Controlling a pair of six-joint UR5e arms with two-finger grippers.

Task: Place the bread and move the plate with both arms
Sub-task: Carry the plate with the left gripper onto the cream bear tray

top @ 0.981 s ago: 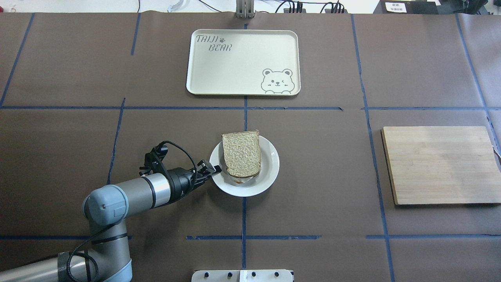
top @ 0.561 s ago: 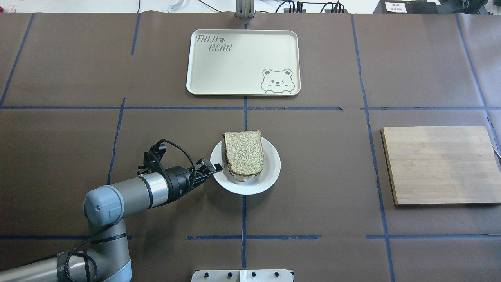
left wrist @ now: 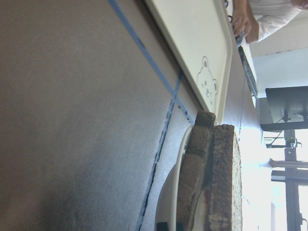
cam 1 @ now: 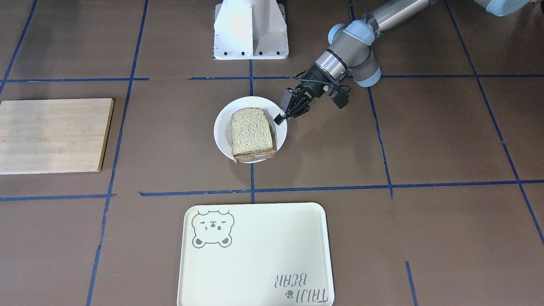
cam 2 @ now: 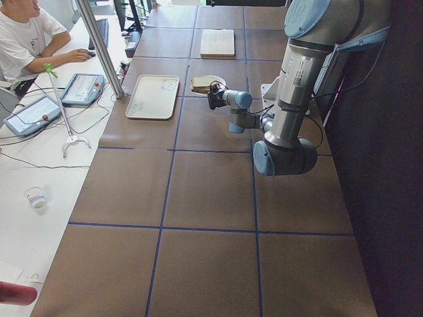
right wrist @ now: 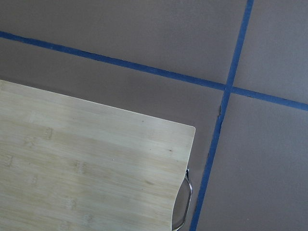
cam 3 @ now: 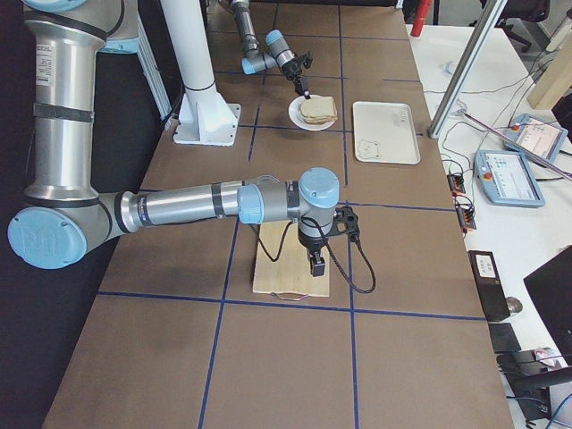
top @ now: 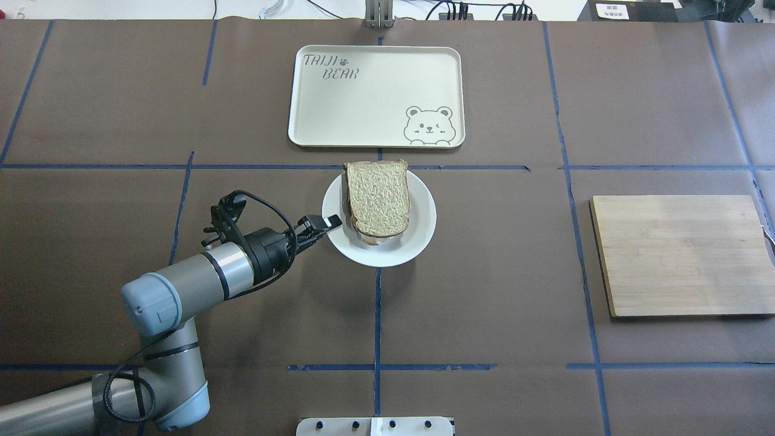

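Observation:
The speckled grey-brown bread [top: 378,197] lies on top of another slice on the small white plate [top: 418,236], at the table's middle just short of the tray. My left gripper [top: 328,222] is shut on the plate's left rim. In the front-facing view the left gripper [cam 1: 281,115] pinches the plate [cam 1: 223,127] beside the bread [cam 1: 250,131]. The left wrist view shows the bread [left wrist: 224,178] edge-on above the lower slice. My right gripper [cam 3: 315,265] hangs over the cutting board and shows only in the exterior right view, so I cannot tell whether it is open.
A cream bear tray [top: 375,97] lies at the far middle, just beyond the plate. A wooden cutting board [top: 681,254] lies on the robot's right and also shows in the right wrist view [right wrist: 86,168]. Blue tape lines cross the brown table.
My left gripper has moved the plate with the bread away from the robot, toward the tray. The bread has kept its place on the plate.

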